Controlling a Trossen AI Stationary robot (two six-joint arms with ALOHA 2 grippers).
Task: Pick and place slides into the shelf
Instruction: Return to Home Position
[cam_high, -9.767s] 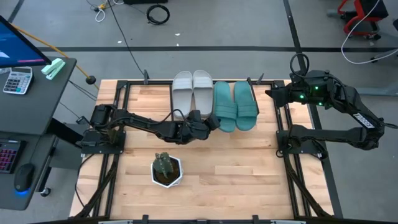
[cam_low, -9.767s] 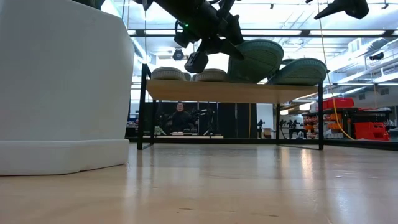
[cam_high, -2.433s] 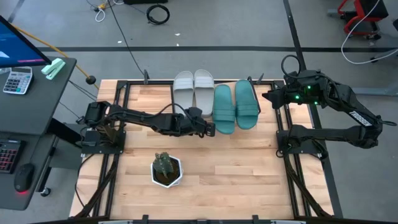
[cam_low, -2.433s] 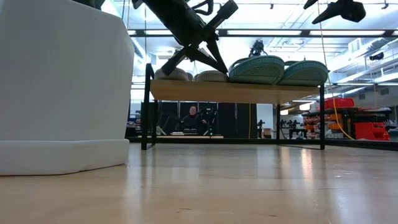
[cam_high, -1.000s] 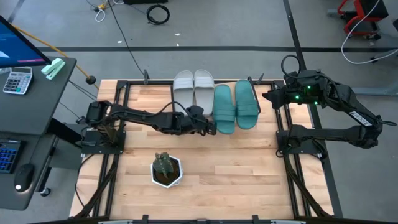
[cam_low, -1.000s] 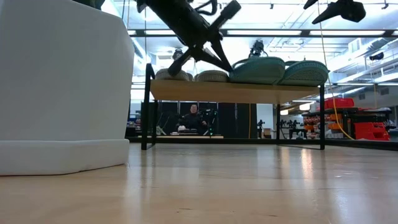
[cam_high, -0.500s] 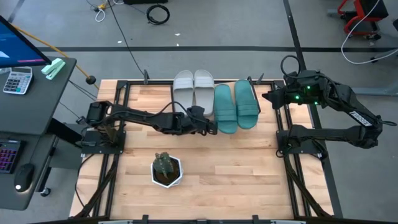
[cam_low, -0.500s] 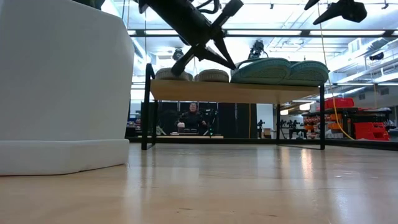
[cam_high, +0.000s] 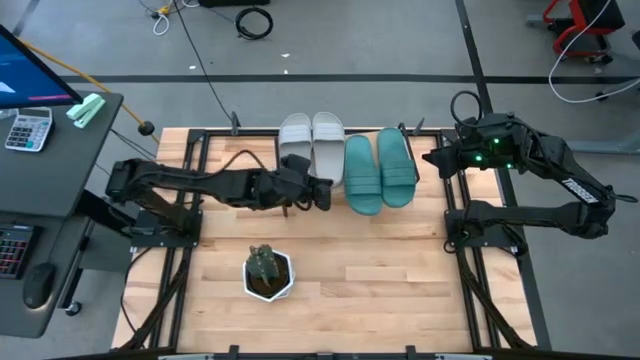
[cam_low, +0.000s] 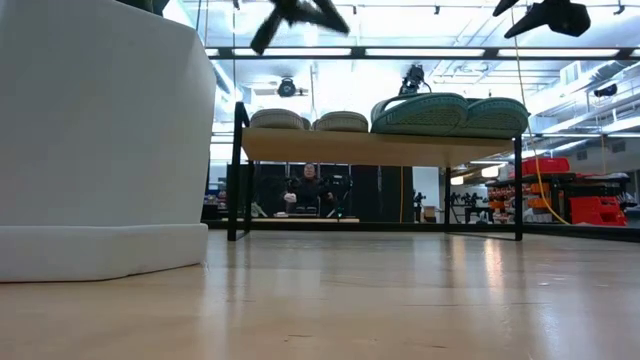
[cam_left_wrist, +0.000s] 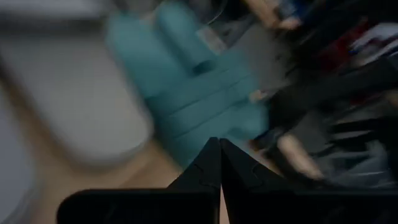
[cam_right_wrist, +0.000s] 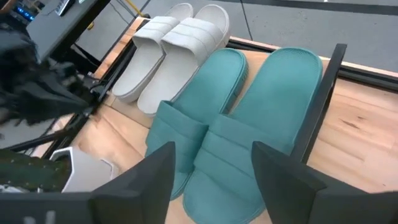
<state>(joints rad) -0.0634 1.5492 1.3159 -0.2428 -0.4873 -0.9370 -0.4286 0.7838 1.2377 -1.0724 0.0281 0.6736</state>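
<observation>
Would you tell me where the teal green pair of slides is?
High view: the teal green pair lies on the shelf, just right of the grey pair.

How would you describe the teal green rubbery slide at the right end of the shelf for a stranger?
At the far edge of the wooden table stands a low shelf of light wood, filled in one row. Take the teal green slide at the right end. Unlike its teal twin, it lies beside no light grey slide.
</observation>
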